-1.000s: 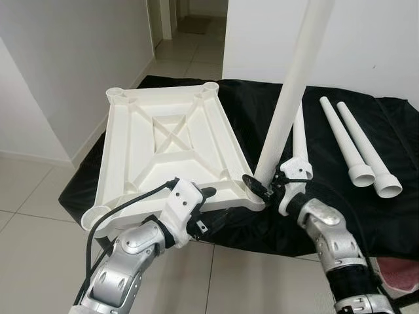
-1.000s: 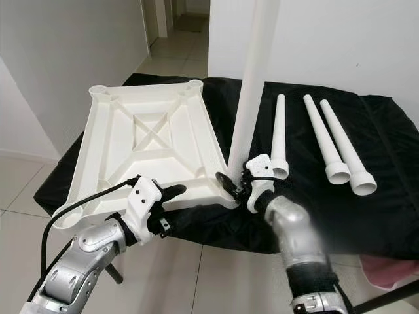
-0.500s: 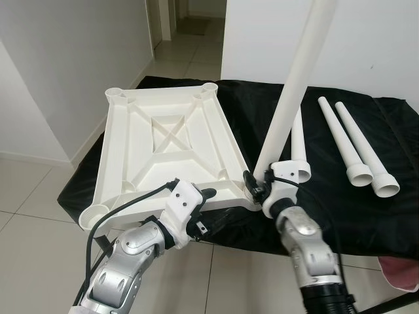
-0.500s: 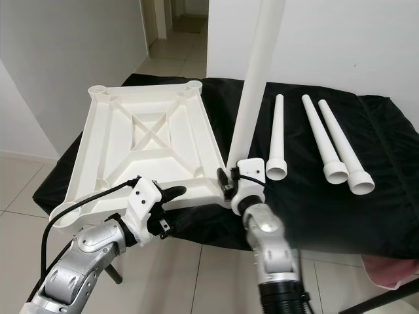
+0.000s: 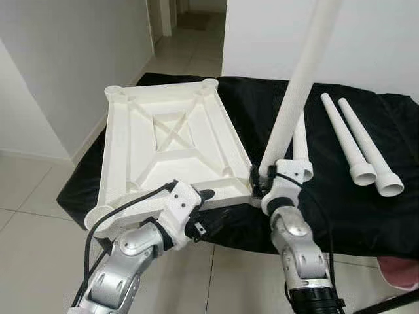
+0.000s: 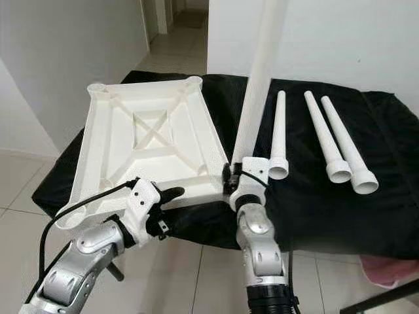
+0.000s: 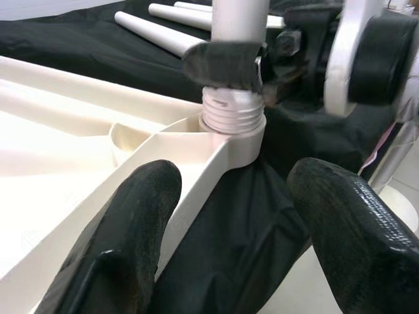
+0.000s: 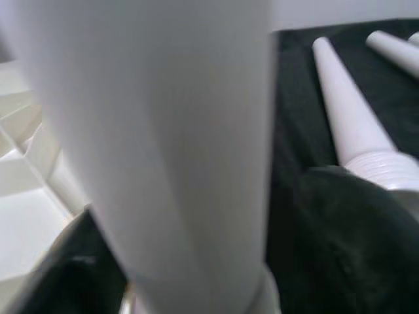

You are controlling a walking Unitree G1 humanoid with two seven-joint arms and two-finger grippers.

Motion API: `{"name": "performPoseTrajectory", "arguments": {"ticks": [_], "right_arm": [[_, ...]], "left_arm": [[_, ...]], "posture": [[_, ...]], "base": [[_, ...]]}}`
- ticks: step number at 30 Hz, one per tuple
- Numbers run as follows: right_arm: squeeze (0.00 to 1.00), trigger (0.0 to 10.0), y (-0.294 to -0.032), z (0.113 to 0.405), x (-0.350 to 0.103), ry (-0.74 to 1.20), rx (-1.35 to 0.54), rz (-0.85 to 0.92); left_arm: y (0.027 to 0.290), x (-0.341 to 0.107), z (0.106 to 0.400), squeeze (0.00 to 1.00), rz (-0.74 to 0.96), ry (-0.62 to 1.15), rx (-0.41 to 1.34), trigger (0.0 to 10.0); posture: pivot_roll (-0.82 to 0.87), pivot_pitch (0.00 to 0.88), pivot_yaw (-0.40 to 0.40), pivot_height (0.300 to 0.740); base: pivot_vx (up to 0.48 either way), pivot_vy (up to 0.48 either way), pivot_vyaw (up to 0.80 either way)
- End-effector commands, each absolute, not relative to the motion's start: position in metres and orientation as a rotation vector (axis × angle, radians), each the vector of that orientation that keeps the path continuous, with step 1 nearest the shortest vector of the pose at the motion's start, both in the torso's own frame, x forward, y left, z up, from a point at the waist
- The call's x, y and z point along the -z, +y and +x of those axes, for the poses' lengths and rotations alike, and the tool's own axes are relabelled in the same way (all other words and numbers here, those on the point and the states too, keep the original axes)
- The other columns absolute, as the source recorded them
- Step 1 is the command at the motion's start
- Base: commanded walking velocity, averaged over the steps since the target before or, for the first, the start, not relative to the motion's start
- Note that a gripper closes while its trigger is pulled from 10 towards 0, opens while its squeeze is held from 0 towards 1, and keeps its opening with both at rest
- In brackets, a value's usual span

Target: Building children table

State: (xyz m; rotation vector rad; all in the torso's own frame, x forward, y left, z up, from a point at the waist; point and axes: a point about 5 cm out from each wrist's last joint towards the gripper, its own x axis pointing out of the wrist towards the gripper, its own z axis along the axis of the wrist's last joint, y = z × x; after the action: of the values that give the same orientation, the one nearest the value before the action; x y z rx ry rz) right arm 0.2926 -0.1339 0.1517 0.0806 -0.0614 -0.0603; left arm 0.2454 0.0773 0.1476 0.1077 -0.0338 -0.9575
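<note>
Left eye view, black cloth point(image 5: 366, 216) on table, tiled floor point(image 5: 29, 203), white walls point(image 5: 59, 65)

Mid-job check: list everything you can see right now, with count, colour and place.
Tabletop: one, white, upside down on the black cloth, ribbed underside up.
Upright leg: one, white, threaded end in the tabletop's near right corner socket.
Loose legs: three, white, lying on the cloth to the right.
Black cloth: one, covering the work surface.
Floor: light tiles.
Left gripper: open, at the tabletop's near edge.
Right gripper: shut on the upright leg's base.
</note>
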Motion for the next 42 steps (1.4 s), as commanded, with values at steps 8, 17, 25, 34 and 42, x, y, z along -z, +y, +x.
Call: {"name": "performPoseTrajectory", "arguments": {"ticks": [8,17,25,34,42], "right_arm": [[0.00,10.0,-0.136,0.274,-0.154,-0.137,-0.015,0.040],[0.00,10.0,-0.138,0.255,-0.149,-0.152,-0.069,0.049],[0.00,10.0,-0.150,0.229,-0.137,-0.151,-0.089,-0.023],[0.00,0.0,-0.157,0.223,-0.123,-0.111,-0.163,-0.036],[0.00,10.0,-0.148,0.227,-0.115,-0.081,-0.263,-0.027]], "left_arm": [[0.078,-0.154,0.243,0.00,0.111,-0.056,0.946,10.0],[0.084,-0.160,0.240,0.00,0.138,-0.060,0.964,10.0],[0.098,-0.157,0.234,0.00,0.163,-0.036,0.967,10.0],[0.152,-0.144,0.244,0.00,0.280,0.090,0.916,10.0],[0.196,-0.141,0.272,0.00,0.373,0.133,0.772,10.0]], "posture": [[-0.04,0.049,0.031,0.740],[-0.05,0.066,0.031,0.740],[-0.08,0.048,0.072,0.740],[-0.07,0.048,0.094,0.740],[-0.07,0.054,0.102,0.740]], "base": [[0.000,0.000,0.00],[0.000,0.000,0.00],[0.000,0.000,0.00],[0.000,0.000,0.00],[0.000,0.000,0.00]]}}
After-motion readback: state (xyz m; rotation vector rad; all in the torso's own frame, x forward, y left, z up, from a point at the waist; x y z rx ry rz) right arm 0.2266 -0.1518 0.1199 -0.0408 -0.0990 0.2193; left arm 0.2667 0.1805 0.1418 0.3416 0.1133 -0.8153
